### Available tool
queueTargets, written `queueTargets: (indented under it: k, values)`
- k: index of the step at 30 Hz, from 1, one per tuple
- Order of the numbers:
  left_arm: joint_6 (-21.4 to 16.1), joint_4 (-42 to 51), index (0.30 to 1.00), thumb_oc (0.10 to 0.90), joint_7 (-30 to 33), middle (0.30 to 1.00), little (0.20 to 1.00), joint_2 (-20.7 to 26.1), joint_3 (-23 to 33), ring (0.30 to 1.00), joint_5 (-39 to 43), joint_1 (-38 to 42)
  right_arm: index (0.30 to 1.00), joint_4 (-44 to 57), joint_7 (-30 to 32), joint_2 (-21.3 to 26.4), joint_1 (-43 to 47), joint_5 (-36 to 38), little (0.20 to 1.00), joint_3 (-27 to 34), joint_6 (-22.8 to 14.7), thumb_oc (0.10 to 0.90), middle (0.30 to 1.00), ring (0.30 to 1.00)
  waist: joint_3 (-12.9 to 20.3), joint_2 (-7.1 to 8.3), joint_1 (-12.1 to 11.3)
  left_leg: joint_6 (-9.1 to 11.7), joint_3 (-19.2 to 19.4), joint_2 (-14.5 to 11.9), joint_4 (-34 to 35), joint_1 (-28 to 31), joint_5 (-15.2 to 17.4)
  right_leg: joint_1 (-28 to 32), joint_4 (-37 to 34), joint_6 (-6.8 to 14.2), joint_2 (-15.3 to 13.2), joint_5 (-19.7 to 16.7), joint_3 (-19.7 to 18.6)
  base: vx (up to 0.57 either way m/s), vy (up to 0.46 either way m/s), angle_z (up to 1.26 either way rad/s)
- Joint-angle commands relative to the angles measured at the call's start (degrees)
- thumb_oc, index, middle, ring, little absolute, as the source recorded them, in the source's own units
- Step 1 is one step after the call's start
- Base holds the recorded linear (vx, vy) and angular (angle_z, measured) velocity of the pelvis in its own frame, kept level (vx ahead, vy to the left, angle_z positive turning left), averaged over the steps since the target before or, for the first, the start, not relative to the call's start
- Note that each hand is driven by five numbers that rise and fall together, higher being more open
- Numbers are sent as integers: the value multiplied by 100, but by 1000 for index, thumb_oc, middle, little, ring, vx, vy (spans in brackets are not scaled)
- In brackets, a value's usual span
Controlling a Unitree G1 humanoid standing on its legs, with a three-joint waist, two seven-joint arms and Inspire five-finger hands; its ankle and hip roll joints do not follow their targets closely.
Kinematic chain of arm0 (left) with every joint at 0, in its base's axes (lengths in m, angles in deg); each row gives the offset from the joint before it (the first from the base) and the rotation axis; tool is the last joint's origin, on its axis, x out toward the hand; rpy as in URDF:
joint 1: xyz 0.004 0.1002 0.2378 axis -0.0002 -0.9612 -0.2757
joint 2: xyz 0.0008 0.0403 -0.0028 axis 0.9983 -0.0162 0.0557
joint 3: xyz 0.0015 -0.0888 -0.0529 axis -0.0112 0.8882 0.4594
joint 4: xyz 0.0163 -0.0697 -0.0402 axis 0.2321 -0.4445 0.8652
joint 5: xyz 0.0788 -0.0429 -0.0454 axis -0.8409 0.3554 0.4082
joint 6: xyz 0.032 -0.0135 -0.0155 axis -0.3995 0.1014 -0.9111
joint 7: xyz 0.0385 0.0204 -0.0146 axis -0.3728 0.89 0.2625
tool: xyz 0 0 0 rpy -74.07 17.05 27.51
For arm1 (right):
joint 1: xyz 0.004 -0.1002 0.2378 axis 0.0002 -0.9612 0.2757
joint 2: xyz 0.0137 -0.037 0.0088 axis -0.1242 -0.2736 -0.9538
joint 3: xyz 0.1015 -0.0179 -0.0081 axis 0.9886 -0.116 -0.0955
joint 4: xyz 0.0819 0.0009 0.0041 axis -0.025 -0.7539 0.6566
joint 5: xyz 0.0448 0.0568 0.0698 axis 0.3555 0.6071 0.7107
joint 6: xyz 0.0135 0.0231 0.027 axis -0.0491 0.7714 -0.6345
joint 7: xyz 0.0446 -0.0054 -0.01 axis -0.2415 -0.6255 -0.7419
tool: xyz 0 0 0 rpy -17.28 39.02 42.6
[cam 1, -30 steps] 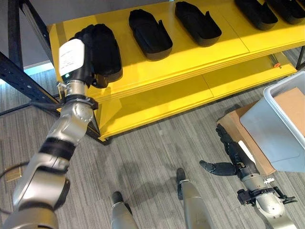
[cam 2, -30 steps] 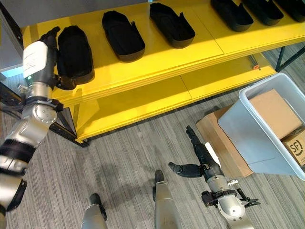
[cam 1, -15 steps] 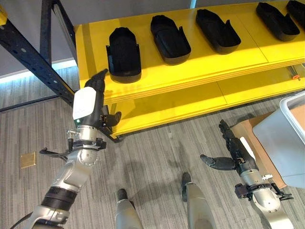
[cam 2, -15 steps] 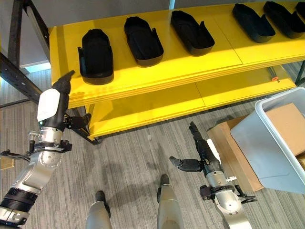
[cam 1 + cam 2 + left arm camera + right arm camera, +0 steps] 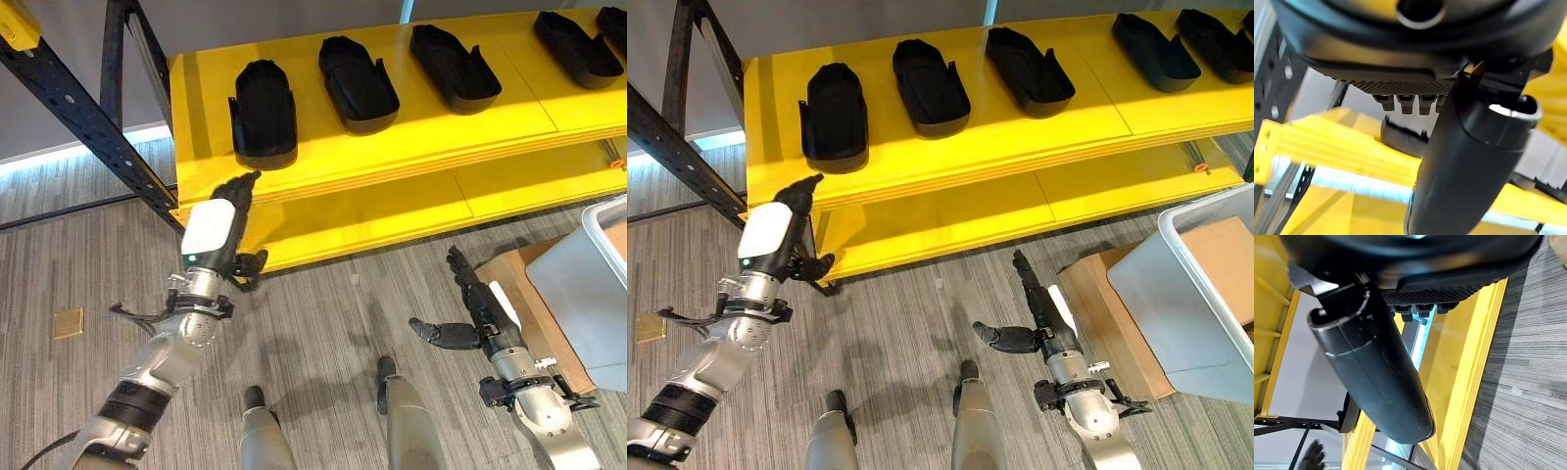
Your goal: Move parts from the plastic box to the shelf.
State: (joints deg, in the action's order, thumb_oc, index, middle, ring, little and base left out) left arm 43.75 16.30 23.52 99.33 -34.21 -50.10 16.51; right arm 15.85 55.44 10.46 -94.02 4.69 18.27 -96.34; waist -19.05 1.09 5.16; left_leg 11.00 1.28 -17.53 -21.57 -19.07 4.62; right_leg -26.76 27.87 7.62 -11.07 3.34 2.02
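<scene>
Between parts: both our hands empty, a fetch is due.

Our left hand (image 5: pixel 220 230) hangs slack-fingered at 6 o'clock of the leftmost part (image 5: pixel 263 113) on the shelf (image 5: pixel 392 137); our right hand (image 5: pixel 480 313) is loose too. Next we reach that leftmost part; the plastic box (image 5: pixel 1205 284) is at 3 o'clock, its contents cut off.

The yellow shelf (image 5: pixel 509 108) has black parts (image 5: pixel 263 113) lying in a row on top, and the plastic box (image 5: pixel 1200 294) sits on a cardboard box
</scene>
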Motion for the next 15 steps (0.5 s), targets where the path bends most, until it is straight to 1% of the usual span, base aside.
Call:
queueTargets:
  k: [1,9,15]
  values:
    - [-95,-2,1000,900,394,1000,1000,-3,25,1000,-182,782,1000,428,324,167,77,6,1000,185,-519,900,1000,1000,458,75,194,-320,86,1,177,-422,-629,276,-249,43,-52,-355,-53,-42,0,0]
    - [37,-767,1000,900,464,1000,1000,-194,-349,1000,-237,1331,1000,399,367,208,-19,49,1000,203,-534,900,1000,1000,518,94,292,-308,129,-39,157,-514,-662,97,-196,40,-14,-375,-117,-14,-2,-2]
    - [122,-1101,1000,900,483,1000,1000,-282,-449,1000,-243,1503,1000,408,407,212,-43,55,1000,227,-556,900,1000,1000,509,103,323,-292,155,-64,116,-516,-633,60,-138,46,4,-347,-150,0,0,0]
